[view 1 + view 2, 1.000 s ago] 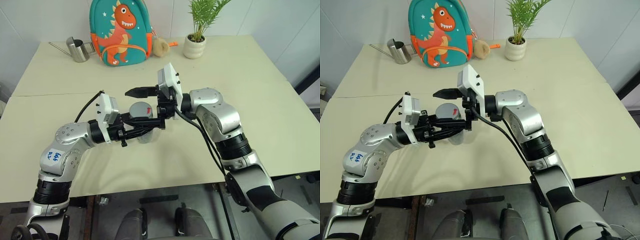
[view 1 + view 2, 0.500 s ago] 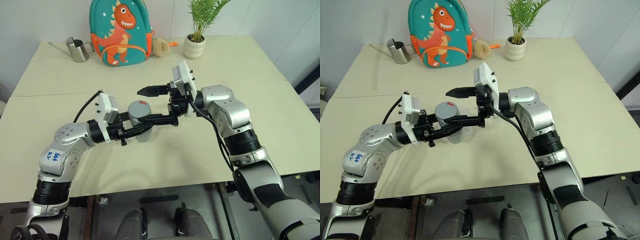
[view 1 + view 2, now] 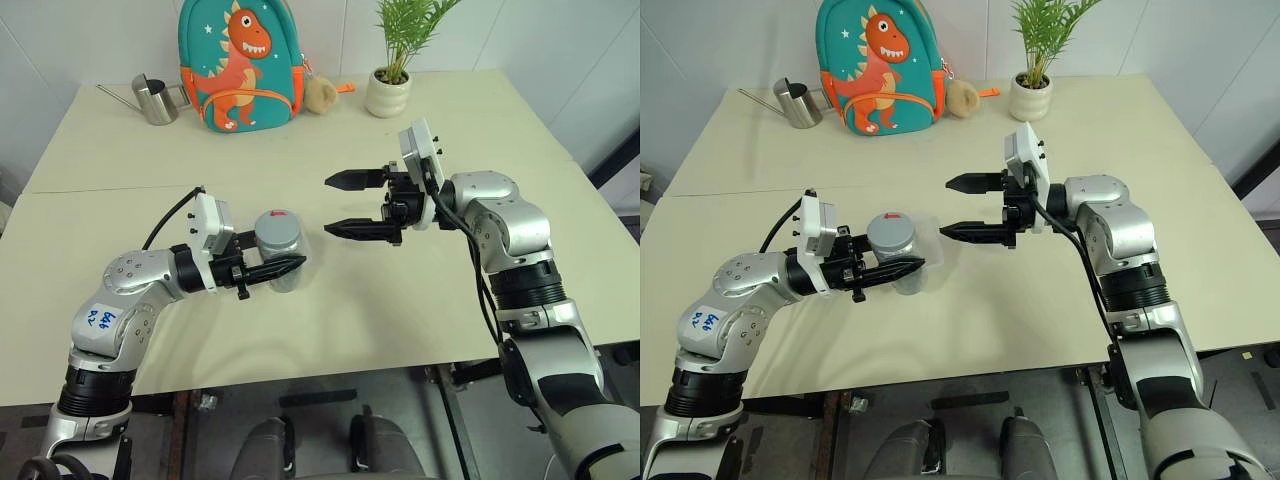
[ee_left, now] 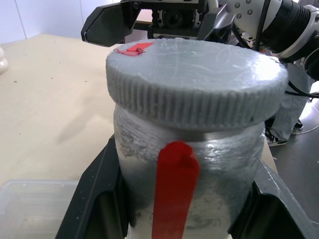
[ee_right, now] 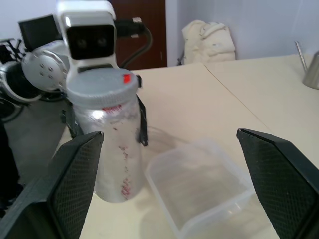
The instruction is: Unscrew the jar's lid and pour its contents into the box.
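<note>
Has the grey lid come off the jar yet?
No, in the left wrist view the lid sits on the jar, which the left claw holds.

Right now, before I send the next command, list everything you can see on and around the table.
jar: one, see-through with a red mark, upright, clamped in the left end effector over the table's near part.
lid: one, grey with a red mark, on the jar.
box: one, clear plastic, on the table just behind the jar.
watering can: one, steel, far left of the table.
backpack: one, teal with an orange dinosaur, far edge, right of the can.
plush toy: one, tan, beside the backpack.
potted plant: one, green in a white pot, far edge.
table: one, cream.
left end effector: one, black fingers, shut on the jar.
right end effector: one, black fingers, open, right of the jar, apart from it.
</note>
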`<state>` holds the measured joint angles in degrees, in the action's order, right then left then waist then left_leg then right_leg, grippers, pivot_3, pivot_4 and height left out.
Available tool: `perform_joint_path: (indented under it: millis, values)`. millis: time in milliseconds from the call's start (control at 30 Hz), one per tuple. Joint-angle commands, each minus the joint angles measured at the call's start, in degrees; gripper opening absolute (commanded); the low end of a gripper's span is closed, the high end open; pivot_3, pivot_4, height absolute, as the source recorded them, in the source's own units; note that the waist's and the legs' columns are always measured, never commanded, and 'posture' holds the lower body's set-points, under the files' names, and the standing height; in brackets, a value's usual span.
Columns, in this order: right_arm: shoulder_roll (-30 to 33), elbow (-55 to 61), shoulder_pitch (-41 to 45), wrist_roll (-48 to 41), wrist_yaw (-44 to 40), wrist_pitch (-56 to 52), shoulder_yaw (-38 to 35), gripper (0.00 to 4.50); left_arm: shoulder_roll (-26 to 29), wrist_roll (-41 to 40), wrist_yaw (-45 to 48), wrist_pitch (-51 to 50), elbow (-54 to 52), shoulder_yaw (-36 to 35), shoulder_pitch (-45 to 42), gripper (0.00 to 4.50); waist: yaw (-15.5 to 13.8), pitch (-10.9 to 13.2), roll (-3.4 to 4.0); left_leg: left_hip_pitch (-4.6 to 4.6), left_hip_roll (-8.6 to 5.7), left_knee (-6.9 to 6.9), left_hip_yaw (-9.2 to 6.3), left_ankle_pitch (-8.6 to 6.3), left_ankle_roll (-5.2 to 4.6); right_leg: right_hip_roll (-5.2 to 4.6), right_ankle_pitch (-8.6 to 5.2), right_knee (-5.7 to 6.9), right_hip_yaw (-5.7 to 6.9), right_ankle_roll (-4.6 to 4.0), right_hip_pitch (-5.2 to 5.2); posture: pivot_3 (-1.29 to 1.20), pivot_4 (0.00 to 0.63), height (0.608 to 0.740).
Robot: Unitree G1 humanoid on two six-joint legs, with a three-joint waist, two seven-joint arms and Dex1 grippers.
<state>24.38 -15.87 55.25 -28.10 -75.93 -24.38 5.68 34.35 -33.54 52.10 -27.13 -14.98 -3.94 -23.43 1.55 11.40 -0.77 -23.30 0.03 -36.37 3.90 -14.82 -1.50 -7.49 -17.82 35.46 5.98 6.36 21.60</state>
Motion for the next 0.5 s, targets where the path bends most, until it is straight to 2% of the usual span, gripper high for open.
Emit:
perform_joint_path:
  millis: [33, 200, 500]
  values:
    - [-2.2, 5.8, 1.9, -3.1, 0.1, -1.7, -0.7, 4.49, 0.3, -0.5, 0.3, 0.9, -1.4, -1.1, -0.4, 1.92, 0.0, 0.0, 0.0, 0.0, 0.0, 0.0, 0.0, 0.0, 0.0, 0.0, 0.0, 0.0, 0.0, 0.0, 0.0, 0.0, 0.15, 0.74]
    - [-7.6, 8.2, 2.4, -1.7, 3.2, -0.9, 1.7, 4.49, -0.1, -0.4, 0.5, 1.0, -1.0, -0.5, -1.0, 1.92, 0.0, 0.0, 0.0, 0.0, 0.0, 0.0, -0.02, 0.0, 0.0, 0.0, 0.0, 0.02, 0.01, 0.0, 0.0, 0.0, 0.15, 0.74]
    - [-12.5, 4.4, 3.7, 4.1, 7.0, 2.9, 5.2, 4.49, -0.5, -0.2, 0.2, 0.9, -1.5, 0.2, -1.0, 1.92, 0.0, 0.0, 0.0, 0.0, -0.05, -0.01, -0.04, 0.0, -0.01, -0.01, 0.0, 0.06, 0.0, 0.0, 0.01, 0.0, 0.15, 0.74]
